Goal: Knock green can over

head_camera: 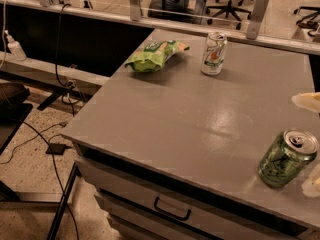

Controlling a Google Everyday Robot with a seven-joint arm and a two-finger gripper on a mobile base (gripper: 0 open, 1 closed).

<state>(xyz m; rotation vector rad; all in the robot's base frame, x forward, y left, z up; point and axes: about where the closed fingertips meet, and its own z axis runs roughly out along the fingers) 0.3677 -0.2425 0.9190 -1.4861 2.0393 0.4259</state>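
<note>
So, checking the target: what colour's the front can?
Dark green can, pale swirls; camera view. Tool at right edge beside it.

Upright green can point(287, 159) beside claw point(312, 146)

Only the end effector point(315, 143) shows, cut off by the right edge of the view, over the near right part of the bench point(200, 109). It appears as two pale cream fingers point(307, 101) with a wide gap between them. The upper one is a flat, rounded wedge with a faint yellow tinge along its top. The lower one is a whitish, soft-edged lump with a warmer patch. Finer surface detail is too blurred to tell.
</note>
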